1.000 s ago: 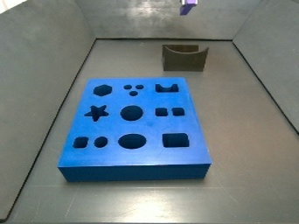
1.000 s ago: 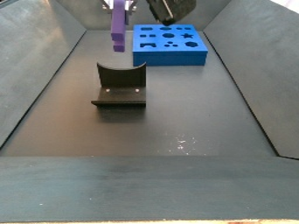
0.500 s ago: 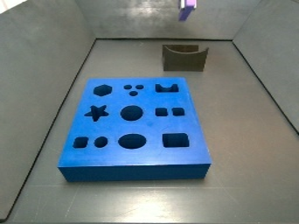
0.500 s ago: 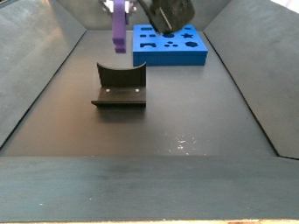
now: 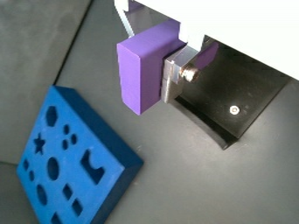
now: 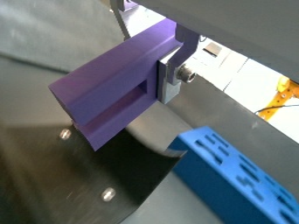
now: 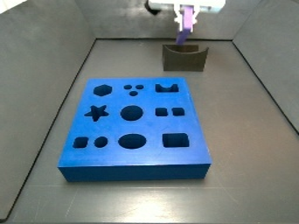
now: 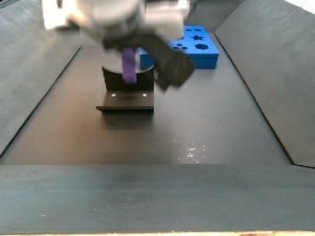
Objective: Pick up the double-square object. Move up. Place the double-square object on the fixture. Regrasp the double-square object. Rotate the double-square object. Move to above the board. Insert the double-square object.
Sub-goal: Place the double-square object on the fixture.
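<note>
The gripper [image 5: 176, 74] is clamped on the small lavender plastic slab, the double-square object [image 5: 149, 74], its silver finger [image 6: 170, 75] flat against the slab's side. In a side view the slab [image 8: 131, 66] hangs tilted just over the dark olive-brown notched fixture [image 8: 125, 96]. Beyond lies the thick bright-blue board [image 7: 136, 129] with shaped cut-outs.

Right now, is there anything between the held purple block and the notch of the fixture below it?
Nothing visible. The gripper holds the double-square object just above the fixture, whose notch looks empty.
</note>
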### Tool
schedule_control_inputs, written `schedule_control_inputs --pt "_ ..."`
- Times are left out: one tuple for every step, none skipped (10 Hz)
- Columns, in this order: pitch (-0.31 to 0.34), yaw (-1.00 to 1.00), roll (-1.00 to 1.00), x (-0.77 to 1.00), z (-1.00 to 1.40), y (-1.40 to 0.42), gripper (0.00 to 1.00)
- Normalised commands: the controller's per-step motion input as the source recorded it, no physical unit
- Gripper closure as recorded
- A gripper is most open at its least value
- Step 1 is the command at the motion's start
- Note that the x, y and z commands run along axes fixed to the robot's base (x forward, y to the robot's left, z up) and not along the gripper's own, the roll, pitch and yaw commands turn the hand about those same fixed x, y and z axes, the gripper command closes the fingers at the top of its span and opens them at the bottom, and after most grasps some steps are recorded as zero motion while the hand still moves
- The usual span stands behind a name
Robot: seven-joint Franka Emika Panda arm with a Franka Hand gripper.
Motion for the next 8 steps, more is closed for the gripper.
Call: schedule_control_inputs --pt "0.017 -0.25 -0.19 0.2 -1.0 0.14 1.0" --pt "-0.026 -0.22 -0.17 0.18 -0.88 0.13 1.0" --pt "-0.055 -0.19 -0.16 0.15 -0.68 0.1 1.0" --pt "-0.082 -0.14 -0.16 0.12 -0.44 0.07 1.0" --pt "-0.09 -0.1 -0.12 0.08 -0.38 0.07 1.0" --pt "-0.088 -0.06 -0.11 0.08 -0.38 0.05 1.0" --pt "-0.087 -0.04 -0.11 0.08 -0.38 0.05 1.0" --pt "-0.085 -0.03 -0.11 0.08 -0.39 0.04 1.0"
